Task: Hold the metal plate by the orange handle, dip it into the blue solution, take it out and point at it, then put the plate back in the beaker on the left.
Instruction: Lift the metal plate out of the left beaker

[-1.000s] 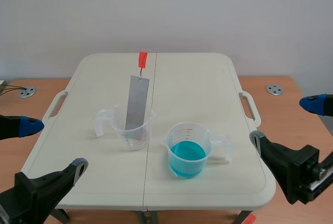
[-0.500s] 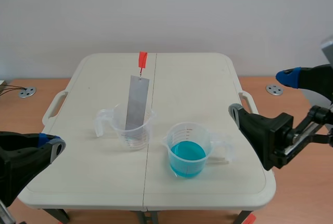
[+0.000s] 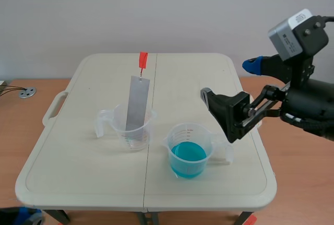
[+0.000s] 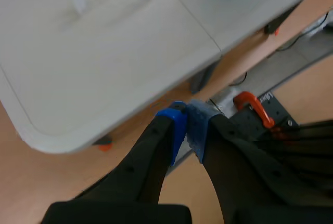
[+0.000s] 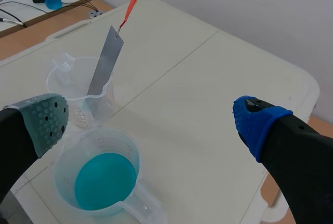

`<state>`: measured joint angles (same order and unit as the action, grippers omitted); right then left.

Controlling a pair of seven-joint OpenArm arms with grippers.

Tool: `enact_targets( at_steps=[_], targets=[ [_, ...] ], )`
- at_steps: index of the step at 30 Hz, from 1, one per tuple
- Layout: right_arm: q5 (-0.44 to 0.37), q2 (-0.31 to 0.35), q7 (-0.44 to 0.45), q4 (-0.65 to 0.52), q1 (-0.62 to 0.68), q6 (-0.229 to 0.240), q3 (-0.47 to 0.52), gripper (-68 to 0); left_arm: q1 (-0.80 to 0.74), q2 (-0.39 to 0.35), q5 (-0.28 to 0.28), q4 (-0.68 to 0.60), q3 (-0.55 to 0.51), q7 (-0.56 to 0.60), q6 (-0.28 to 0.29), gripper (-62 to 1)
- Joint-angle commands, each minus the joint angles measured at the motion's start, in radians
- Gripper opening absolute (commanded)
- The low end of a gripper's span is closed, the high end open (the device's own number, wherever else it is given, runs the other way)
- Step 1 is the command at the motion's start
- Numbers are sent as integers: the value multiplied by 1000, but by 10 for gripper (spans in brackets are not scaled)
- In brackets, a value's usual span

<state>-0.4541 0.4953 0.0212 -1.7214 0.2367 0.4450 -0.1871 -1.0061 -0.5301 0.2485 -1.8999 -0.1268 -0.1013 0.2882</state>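
While the metal plate (image 3: 136, 102) stands tilted in the clear beaker (image 3: 133, 131) just left of the beaker of blue liquid (image 3: 189, 152), orange handle (image 3: 143, 59) uppermost, the right gripper (image 3: 228, 79) hangs above and right of that blue-filled beaker, fingers spread wide, holding nothing. The left gripper (image 4: 186, 115), fingers pressed together, sits well apart from it, beyond the table (image 3: 78, 146) edge.

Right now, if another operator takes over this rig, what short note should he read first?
Left gripper: shut on nothing, low, off the table's near edge.
Right gripper: open, raised over the table near the blue solution beaker.
Metal plate: leaning in the left beaker, orange handle up, not held.
Done: nothing yet.
Left: grip the handle, dip, lift out, point, return the plate.
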Motion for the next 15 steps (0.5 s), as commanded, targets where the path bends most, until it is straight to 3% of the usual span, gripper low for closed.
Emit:
enact_targets(
  at_steps=[1,7,15],
  targets=[
    [-26,-12,10,7,-29,-3,-10,-12,-38,-3,-12,-10,1,13,-10,-578],
    [-30,-47,-17,59,-116,-2,-66,-12,-156,-3,-55,-10,1,13,-44,-578],
    [-55,-86,-36,113,-221,-3,-127,-12,-274,-3,-60,-10,1,14,-62,-578]
  ],
)
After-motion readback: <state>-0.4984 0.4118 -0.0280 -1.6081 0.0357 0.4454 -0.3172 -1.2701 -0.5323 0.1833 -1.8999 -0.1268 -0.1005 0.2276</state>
